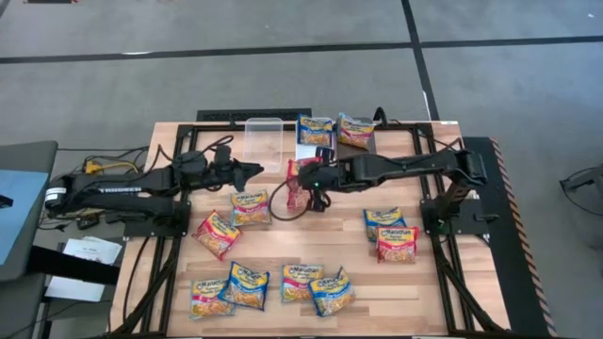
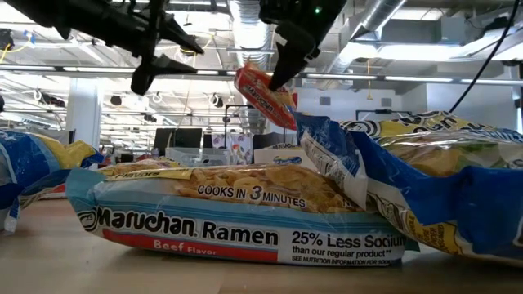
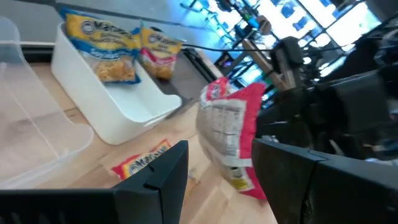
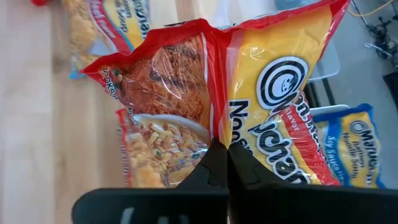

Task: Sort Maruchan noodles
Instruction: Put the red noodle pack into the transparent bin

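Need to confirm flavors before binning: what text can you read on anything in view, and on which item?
"Maruchan Ramen", "Beef Flavor", "COOKS IN 3 MINUTES", "25% Less Sodium": nearest flat packet, low view.
Red packet in the right pincer: logo lettering only partly legible.
Small print on every other packet: too small or blurred.

Packets (image 4: 249, 93): glossy, crinkly plastic film. Table (image 1: 452, 282): pale matt wood. White bin (image 3: 106, 99): smooth, probably plastic.

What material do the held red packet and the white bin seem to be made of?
Red packet, pinched by the shut right gripper: thin glossy plastic film, judging by its crinkles, shine and a clear window showing noodles.
White bin: probably smooth moulded plastic, semi-matte, with rounded corners and even walls.
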### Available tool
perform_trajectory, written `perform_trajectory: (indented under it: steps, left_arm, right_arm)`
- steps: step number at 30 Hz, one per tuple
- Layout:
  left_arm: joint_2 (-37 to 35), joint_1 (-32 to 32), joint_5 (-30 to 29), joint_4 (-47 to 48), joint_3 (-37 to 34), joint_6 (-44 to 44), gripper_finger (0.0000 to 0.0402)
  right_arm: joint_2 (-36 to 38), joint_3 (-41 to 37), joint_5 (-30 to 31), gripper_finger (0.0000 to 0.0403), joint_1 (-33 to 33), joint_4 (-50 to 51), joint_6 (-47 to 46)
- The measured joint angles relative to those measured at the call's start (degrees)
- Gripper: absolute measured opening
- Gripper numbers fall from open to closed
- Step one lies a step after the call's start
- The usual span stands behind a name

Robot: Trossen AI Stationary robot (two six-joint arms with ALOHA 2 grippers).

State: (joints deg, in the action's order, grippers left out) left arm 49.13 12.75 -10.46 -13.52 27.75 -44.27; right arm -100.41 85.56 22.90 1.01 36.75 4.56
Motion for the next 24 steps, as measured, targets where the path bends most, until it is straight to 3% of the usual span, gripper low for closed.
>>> perform_trajectory:
  steps: [10,24]
  left_arm:
    - [9.4,4.8,4.8,-10.5,0.0,2.0,0.0165]
    - [17.6,5.4,8.6,-21.3,0.0,4.2,0.0165]
  right_arm:
    - [-0.1,0.0,-0.1,0.0003,2.2,-2.7,6.1]
    - [-0.1,0.0,-0.3,0.0003,3.0,-3.1,6.4]
